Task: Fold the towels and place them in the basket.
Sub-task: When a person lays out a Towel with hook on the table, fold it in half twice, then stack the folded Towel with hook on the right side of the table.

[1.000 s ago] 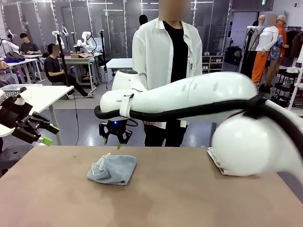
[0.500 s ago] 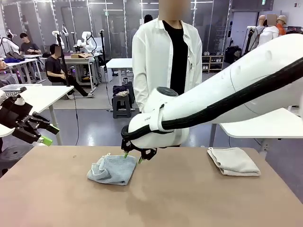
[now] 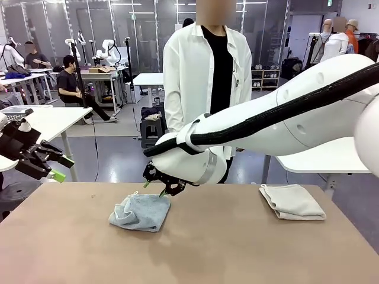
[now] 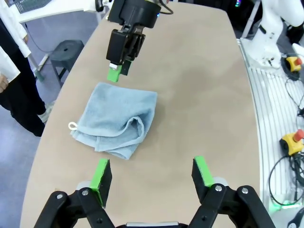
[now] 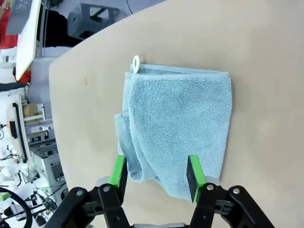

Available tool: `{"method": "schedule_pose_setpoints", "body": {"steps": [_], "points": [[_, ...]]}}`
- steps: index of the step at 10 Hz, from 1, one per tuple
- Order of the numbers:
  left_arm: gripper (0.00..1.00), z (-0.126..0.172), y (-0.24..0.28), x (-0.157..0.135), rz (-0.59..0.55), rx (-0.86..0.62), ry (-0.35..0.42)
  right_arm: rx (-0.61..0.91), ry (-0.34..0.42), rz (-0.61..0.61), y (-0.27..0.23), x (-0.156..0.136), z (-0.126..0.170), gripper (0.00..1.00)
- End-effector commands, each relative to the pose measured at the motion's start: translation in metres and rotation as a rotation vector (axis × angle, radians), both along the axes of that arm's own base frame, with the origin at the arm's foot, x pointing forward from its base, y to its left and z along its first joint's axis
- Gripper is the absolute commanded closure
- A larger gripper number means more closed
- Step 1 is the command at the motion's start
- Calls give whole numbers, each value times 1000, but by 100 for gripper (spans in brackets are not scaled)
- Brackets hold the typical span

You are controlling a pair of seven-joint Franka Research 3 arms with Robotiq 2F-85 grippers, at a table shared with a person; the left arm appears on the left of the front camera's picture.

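Two towels are lying on the table [image 3: 237,248] — beige towel [image 3: 292,202] folded, blue towel [image 3: 140,212] bunched under my right pincer [image 3: 156,187], which is hovering released; my left pincer [image 4: 153,175] is gaping too — nothing basketed.

Pale blue towel [image 3: 141,211] lying left of centre on the table, loosely folded into a rough square, thick and uneven. One edge bunched into soft, rumpled layers; opposite part flat and smooth. Small white loop tag [image 5: 136,61] poking out at one corner, resting on the tabletop. Terry texture plain in the right wrist view [image 5: 178,123].

Beige towel [image 3: 292,201] well apart, near the far right edge of the table, folded into a neat flat rectangle, layered edges facing forward.
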State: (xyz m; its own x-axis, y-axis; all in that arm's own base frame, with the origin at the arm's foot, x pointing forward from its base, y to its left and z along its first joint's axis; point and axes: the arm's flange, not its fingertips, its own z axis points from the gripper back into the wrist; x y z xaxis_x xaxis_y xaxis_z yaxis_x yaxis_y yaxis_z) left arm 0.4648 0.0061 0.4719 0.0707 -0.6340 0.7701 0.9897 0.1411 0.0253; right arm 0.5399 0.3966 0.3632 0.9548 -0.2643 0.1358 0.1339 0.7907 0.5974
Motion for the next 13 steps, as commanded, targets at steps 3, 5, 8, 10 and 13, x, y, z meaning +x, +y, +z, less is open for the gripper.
{"method": "schedule_pose_setpoints", "body": {"steps": [3, 5, 8, 10, 13], "points": [[14, 0, 0, 0, 2, -5, -5, -110, 154, -12, -20, -6, 8, 36], [14, 0, 0, 0, 2, -5, -5, -174, 204, 2, -18, -8, 7, 36], [14, 0, 0, 0, 2, -5, -5, -84, 149, 8, -24, 1, -2, 36], [14, 0, 0, 0, 2, -5, -5, -84, 149, 8, -24, 1, -2, 36], [14, 0, 0, 0, 2, -5, -5, -84, 149, 8, -24, 1, -2, 36]]}}
